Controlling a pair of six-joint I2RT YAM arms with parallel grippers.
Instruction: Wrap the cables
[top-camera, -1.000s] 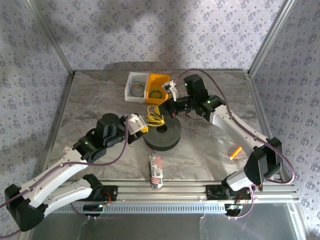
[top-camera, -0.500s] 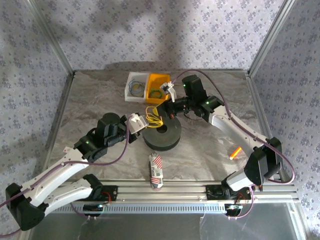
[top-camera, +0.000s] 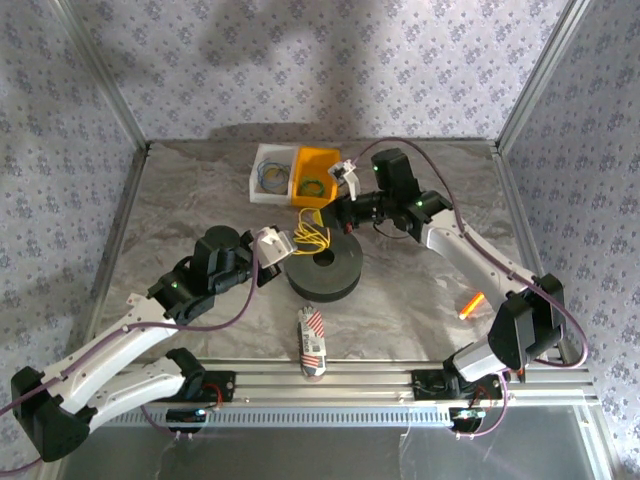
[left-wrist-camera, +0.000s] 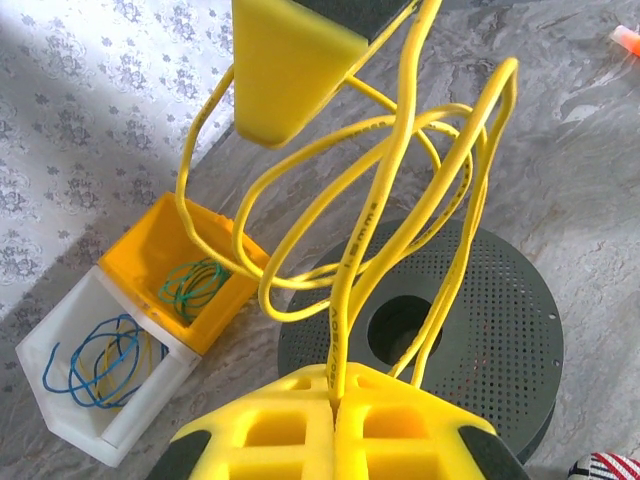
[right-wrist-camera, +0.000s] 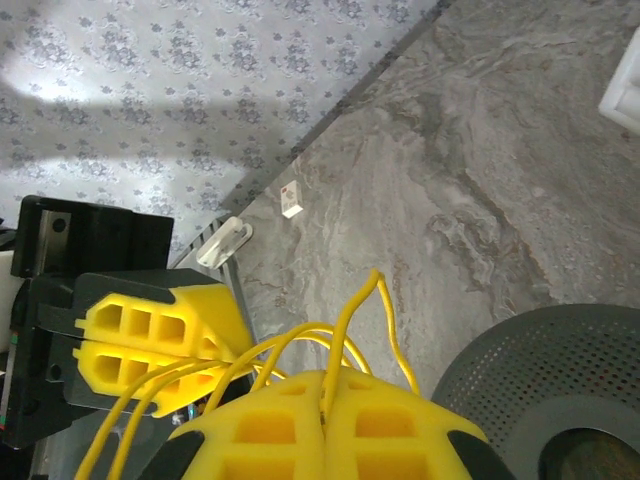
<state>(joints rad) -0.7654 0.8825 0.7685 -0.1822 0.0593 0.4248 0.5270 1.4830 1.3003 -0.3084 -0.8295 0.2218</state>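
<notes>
A thin yellow cable (top-camera: 311, 235) hangs in several loose loops just above the far left edge of the black spool (top-camera: 326, 270). My left gripper (top-camera: 281, 247) is shut on one strand at the spool's left side; in the left wrist view the cable (left-wrist-camera: 365, 240) runs up out of its closed pads (left-wrist-camera: 290, 405) over the perforated spool (left-wrist-camera: 500, 330). My right gripper (top-camera: 325, 218) is shut on the cable from the far side; in the right wrist view the strands (right-wrist-camera: 345, 335) emerge between its pads (right-wrist-camera: 385, 410), with the left gripper's yellow fingers (right-wrist-camera: 150, 330) facing it.
A yellow bin (top-camera: 315, 176) holding green wire and a white bin (top-camera: 267, 174) holding blue wire stand behind the spool. A red-and-white striped packet (top-camera: 312, 340) lies near the front rail. An orange marker (top-camera: 470, 304) lies at the right.
The right gripper moved slightly back and to the right, drawing the loops up over the spool's far edge. The left gripper stayed in place and holds its strand.
</notes>
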